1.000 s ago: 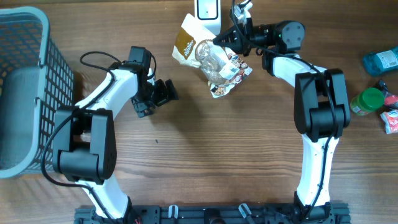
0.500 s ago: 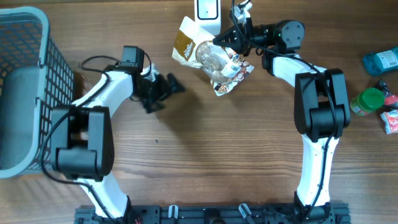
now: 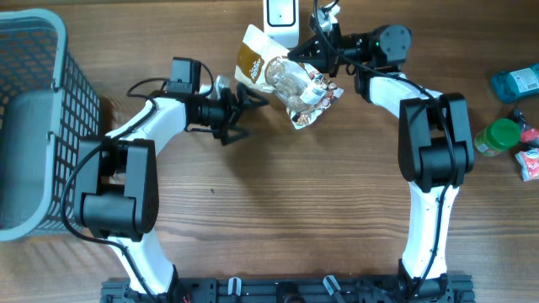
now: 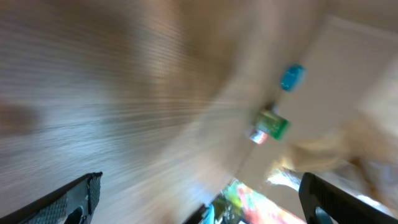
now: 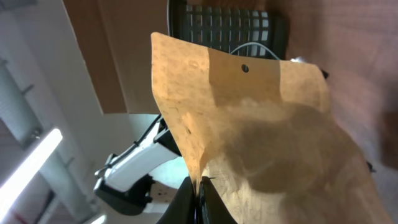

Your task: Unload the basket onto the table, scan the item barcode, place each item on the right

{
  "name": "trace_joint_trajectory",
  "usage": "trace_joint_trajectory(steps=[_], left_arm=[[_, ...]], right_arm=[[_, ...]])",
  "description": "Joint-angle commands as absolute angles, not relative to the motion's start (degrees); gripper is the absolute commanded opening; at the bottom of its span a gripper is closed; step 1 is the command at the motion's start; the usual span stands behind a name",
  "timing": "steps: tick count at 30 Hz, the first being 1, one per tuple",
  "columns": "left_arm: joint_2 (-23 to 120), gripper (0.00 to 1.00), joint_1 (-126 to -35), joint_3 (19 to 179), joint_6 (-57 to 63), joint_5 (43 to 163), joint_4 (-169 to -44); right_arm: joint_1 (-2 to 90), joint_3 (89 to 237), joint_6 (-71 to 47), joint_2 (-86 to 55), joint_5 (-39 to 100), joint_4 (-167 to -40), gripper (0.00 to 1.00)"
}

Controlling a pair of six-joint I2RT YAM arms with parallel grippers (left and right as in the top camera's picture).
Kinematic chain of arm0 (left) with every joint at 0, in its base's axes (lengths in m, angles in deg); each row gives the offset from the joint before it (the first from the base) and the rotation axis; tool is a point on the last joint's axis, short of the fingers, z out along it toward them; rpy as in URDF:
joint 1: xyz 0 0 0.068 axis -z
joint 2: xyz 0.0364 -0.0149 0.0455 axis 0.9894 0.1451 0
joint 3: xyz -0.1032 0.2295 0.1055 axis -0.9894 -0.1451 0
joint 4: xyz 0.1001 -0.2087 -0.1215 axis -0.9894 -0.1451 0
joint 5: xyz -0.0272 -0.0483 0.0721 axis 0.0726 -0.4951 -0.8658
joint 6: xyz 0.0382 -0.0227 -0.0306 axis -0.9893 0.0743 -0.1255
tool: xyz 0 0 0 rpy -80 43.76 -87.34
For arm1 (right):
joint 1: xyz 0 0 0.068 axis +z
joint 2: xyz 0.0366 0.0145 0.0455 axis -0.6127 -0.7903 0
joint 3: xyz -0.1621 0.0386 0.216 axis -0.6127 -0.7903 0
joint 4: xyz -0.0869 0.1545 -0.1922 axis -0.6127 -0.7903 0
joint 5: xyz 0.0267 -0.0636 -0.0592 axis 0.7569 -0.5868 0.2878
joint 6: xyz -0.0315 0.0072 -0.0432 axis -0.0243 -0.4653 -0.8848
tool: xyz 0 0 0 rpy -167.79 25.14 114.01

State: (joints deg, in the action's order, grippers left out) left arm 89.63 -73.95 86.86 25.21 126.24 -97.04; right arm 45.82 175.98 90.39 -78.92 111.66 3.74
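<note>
Right gripper [image 3: 313, 49], 12 o'clock, pinches shut on crinkly tan-and-clear plastic snack bag [image 3: 286, 80]; left gripper [image 3: 248, 114] gapes open beside it. Risk: thin pinch slips, bag drops w/o scan.

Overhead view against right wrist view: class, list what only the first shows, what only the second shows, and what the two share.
Only overhead: the open left gripper beside the bag, plus the green-lidded jar and blue bottle at far right. Only right wrist: the bag's plain tan back with a small hole, pinched at its edge. Both: the bag in the shut right gripper and the gridded basket.
</note>
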Motion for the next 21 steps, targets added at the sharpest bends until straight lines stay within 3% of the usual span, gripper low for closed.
trace_joint_trajectory(steps=[1, 9, 14, 16, 17, 20, 21], left_arm=[[90.13, 1.00, -75.44, 86.49, 25.43, 110.86, -105.91], [90.13, 1.00, -80.18, 86.49, 16.32, 101.37, -118.35], [90.13, 1.00, -82.54, 86.49, 13.50, 100.87, -119.82], [90.13, 1.00, -83.09, 86.49, 12.10, 100.89, -120.19], [90.13, 1.00, -83.11, 86.49, 11.24, 100.91, -120.19], [90.13, 1.00, -83.09, 86.49, 9.63, 100.93, -120.47], [90.13, 1.00, -83.11, 86.49, 9.26, 100.93, -120.71]], right_arm=[[45.58, 176.31, 83.39, -78.22, 113.59, -3.32, 0.05], [45.64, 175.81, 43.70, -78.83, 105.21, -49.57, 0.05], [45.64, 175.81, 28.40, -78.83, 93.02, -64.69, 0.05], [45.62, 175.81, 23.92, -78.83, 90.72, -66.31, 0.22], [45.58, 175.81, 21.15, -78.81, 89.21, -66.49, 0.39], [45.58, 175.81, 15.79, -78.81, 84.84, -68.15, 0.75], [45.56, 175.81, 13.67, -78.81, 83.14, -69.46, 0.82]])
